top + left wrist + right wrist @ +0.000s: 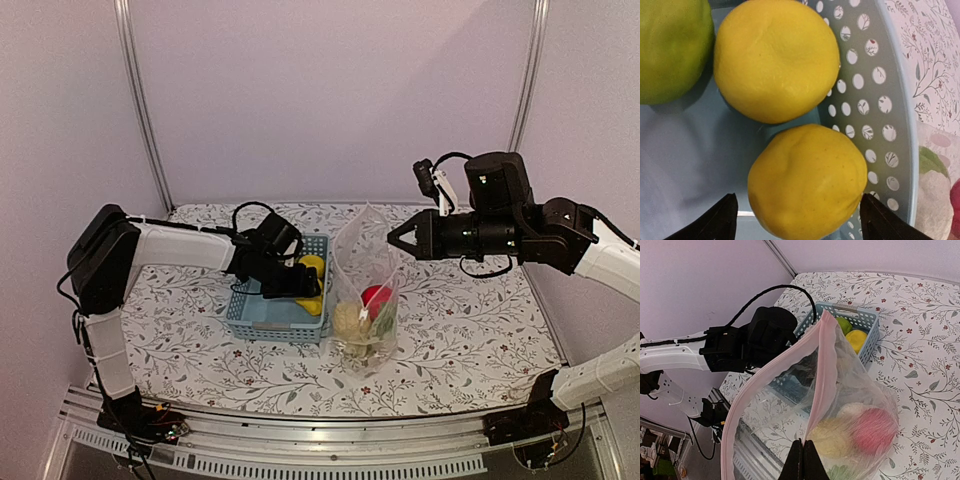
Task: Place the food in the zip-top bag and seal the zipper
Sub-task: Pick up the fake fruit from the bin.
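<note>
The zip-top bag (pixel 365 290) stands upright right of the basket, its mouth held up. My right gripper (pixel 803 445) is shut on the bag's rim, on the pink zipper (pixel 822 355) strip, which gapes open. Inside the bag lie a red tomato (pixel 875 430), a pale yellow piece (pixel 832 437) and something green at the bottom. My left gripper (pixel 797 200) is down in the light-blue basket (pixel 875 100), open, its fingers on either side of a yellow lemon (pixel 807 170). A second lemon (pixel 775 60) and a green piece (pixel 670 50) lie just beyond it.
The basket (pixel 262 322) sits left of the bag on the flowered tablecloth (pixel 470 340). The left arm (pixel 750 342) reaches over the basket's left side. Pale purple walls with metal posts close off the back and sides.
</note>
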### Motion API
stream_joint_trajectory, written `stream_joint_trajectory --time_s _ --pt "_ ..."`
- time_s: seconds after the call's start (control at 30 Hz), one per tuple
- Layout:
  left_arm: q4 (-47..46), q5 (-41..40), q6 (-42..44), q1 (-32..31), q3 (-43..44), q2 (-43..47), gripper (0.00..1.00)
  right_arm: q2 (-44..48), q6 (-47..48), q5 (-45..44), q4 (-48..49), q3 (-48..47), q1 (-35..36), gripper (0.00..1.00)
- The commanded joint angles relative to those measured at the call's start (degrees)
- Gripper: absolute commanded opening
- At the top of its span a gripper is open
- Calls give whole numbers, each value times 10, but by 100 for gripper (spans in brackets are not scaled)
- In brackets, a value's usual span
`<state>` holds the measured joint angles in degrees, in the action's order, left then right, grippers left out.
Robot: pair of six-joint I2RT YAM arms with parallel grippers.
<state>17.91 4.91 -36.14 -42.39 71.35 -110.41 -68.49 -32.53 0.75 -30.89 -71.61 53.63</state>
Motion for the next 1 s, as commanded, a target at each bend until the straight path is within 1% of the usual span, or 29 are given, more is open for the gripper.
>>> stream_joint_trajectory --time_s 0.0,0.07,0.33,0.5,0.63,0.83,0.97 --pt "1 -5 13 12 22 -23 84 -1 9 -4 -9 -16 4 0" --pt "6 -6 18 13 28 -30 83 -3 9 -22 -9 -16 4 0" --pt "21 -19 29 15 37 -36 79 -7 11 -26 -12 -20 4 0" --pt "25 -25 30 15 32 -31 71 -12 11 -25 -12 -22 4 0" --pt "23 -20 29 15 30 -27 68 -14 11 -24 -12 -23 4 0" --pt "26 -33 27 15 24 1 67 -13 10 -24 -12 -23 4 0" --pt "23 -42 16 15 8 50 67 -14 10 -25 -12 -23 4 0"
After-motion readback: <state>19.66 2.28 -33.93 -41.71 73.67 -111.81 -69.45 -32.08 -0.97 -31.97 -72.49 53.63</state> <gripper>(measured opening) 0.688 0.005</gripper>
